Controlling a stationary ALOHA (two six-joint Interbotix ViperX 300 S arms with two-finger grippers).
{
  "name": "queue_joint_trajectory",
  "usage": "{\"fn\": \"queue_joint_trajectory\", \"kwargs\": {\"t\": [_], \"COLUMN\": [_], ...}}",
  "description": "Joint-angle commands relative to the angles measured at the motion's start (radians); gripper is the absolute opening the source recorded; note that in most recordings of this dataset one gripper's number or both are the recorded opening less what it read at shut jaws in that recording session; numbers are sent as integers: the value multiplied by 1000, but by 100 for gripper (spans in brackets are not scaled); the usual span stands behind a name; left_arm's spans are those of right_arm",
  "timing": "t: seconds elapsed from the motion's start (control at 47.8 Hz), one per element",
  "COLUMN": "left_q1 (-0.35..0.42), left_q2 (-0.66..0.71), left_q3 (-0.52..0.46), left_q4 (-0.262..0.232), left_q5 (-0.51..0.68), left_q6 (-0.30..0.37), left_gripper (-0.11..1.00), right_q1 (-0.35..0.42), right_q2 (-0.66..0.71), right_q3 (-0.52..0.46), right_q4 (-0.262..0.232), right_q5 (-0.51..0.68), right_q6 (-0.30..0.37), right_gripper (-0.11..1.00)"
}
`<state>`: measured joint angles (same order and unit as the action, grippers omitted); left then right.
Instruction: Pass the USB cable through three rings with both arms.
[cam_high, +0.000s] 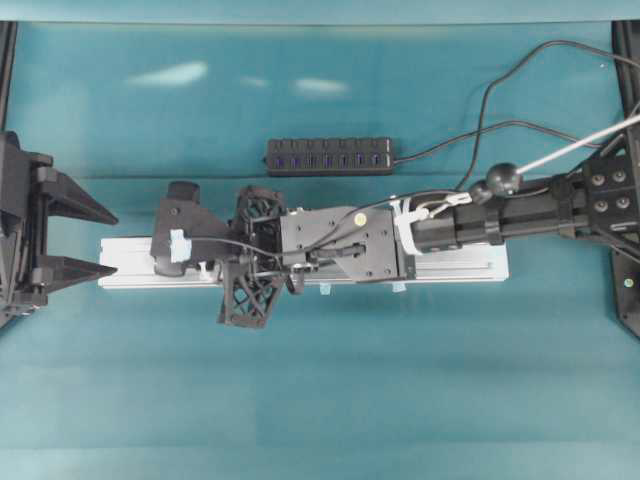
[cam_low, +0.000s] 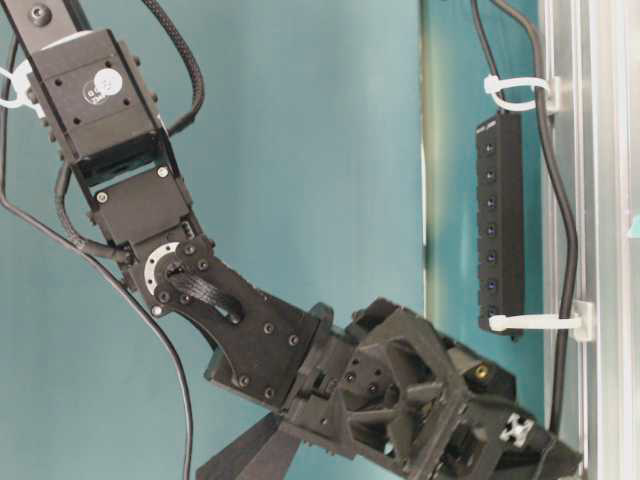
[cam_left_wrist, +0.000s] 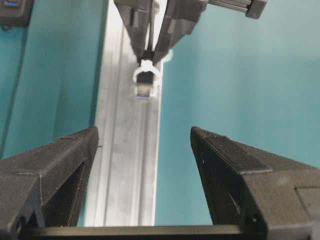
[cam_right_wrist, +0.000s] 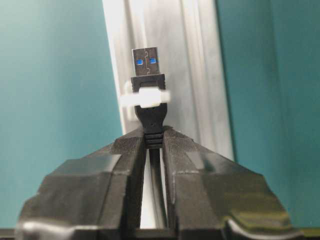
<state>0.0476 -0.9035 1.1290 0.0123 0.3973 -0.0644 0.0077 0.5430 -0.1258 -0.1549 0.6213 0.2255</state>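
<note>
The USB cable (cam_right_wrist: 149, 107) is held at the strain relief just behind its plug by the right gripper (cam_right_wrist: 152, 137), whose jaws are pressed shut on it; the plug's metal end is seen poking through a whitish ring (cam_right_wrist: 145, 97) on the aluminium rail (cam_right_wrist: 200, 75), the loop sitting around the plug's black body. From the left wrist view the same ring (cam_left_wrist: 146, 75) faces the camera with the plug tip showing just beyond it, on the rail's near side. The plug is judged small, light and rigid, so it can be pinched firmly across its flat sides; the cord behind it is thin and limp and would sag or buckle if pushed, so pulling from the plug end is judged the better hold. The ring looks like thin plastic that may flex if the plug is dragged askew. The left gripper (cam_left_wrist: 145, 165) waits further along the rail from the ring, jaws spread wide and holding nothing, in line with the plug. A multi-port hub (cam_high: 328, 156) lies on the teal worktop (cam_high: 320, 400) beyond the rail.
</note>
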Motion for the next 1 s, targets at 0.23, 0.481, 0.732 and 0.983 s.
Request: {"fn": "queue_joint_trajectory", "kwargs": {"t": [0.23,0.481,0.732,0.983], "left_q1": [-2,-2,-2,0], "left_q2": [35,115,255,423], "left_q3": [87,140,140,104], "left_q4": [2,2,2,2], "left_q5": [-190,-345,-449,-520], "left_q6": [-29,-61,-60,-60], "left_gripper": [79,80,80,80], "right_q1": [-2,-2,-2,-2], "right_q2": [-8,-11,-14,-15], "right_q3": [-11,-9,-8,-8], "right_q4": [18,20,21,21], "right_q5": [-46,-69,-67,-71], "right_q6": [-2,-2,-3,-2], "right_gripper": [-7,-7,-7,-7]}}
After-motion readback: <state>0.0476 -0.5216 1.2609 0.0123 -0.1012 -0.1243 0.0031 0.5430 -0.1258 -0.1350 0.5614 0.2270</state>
